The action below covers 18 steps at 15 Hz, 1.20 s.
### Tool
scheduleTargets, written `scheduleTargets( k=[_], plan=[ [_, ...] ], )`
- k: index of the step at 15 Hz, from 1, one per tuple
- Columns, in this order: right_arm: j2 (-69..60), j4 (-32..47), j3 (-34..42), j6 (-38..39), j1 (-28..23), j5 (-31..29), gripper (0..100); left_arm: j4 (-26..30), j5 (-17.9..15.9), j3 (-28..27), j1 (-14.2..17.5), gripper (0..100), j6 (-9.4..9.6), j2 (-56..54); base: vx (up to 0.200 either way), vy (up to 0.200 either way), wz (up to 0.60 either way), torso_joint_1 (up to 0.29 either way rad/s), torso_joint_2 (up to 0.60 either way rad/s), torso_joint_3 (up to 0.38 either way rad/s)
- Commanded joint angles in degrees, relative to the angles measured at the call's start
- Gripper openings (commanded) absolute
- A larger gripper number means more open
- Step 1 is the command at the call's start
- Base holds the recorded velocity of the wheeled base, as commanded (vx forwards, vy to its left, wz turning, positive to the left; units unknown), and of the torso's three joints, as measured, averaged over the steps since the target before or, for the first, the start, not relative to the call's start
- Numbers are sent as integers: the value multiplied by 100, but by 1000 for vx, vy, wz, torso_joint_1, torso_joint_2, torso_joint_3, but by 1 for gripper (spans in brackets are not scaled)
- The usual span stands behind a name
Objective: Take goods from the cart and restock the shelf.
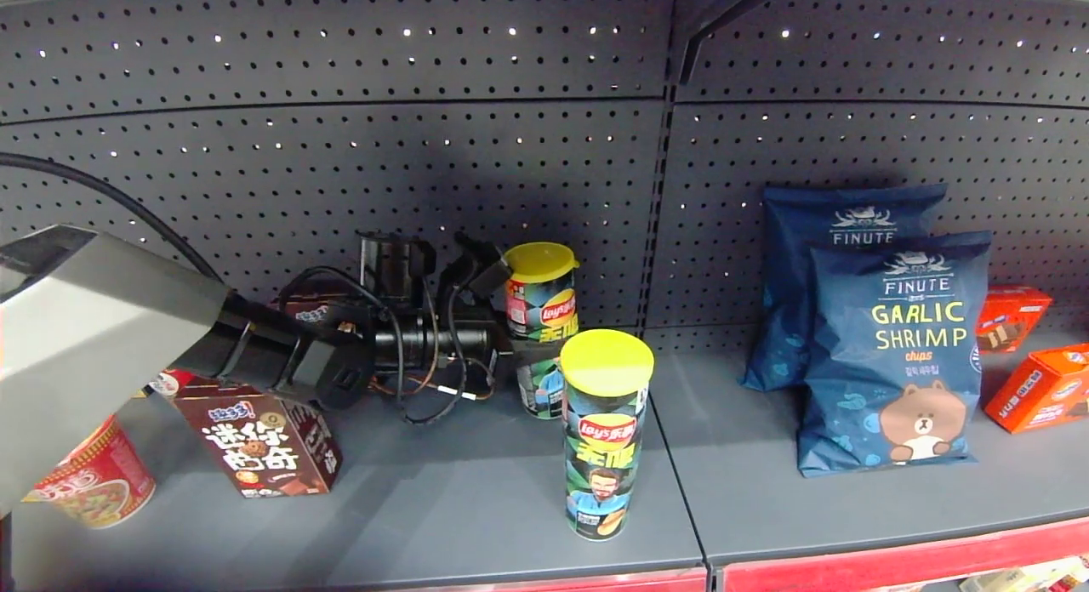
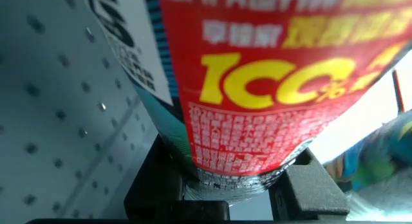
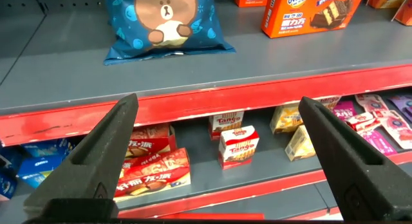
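Note:
A chips can point(image 1: 541, 296) with a yellow lid stands at the back of the grey shelf point(image 1: 476, 498), close to the pegboard wall. My left gripper point(image 1: 522, 344) is shut around its middle, reaching in from the left. In the left wrist view the same chips can point(image 2: 257, 89) sits between the dark fingers point(image 2: 154, 188). A second, matching can point(image 1: 604, 435) stands upright in front of it, nearer the shelf edge. My right gripper point(image 3: 219, 156) is open and holds nothing, hanging in front of the red shelf edge point(image 3: 257, 95).
A brown cookie box point(image 1: 264, 443) and a red noodle cup point(image 1: 94, 481) sit on the left. Two blue shrimp-chip bags point(image 1: 893, 354) and orange boxes point(image 1: 1038, 388) stand on the right. Lower shelves hold snack boxes point(image 3: 238, 147). Bare shelf lies between can and bags.

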Motion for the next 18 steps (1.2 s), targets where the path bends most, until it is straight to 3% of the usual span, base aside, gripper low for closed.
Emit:
scheduleTargets(
  k=[1,12,18],
  plan=[
    [12,2,0,-4,-1,1,100,230,-1,-104,65,0,180,12,0,0,0,0,0,0],
    [12,2,0,-4,-1,53,100,599,-1,-921,-32,0,232,390,0,0,0,0,0,0],
    [12,2,0,-4,-1,53,100,599,8,-921,-111,0,232,513,0,0,0,0,0,0]
  ],
)
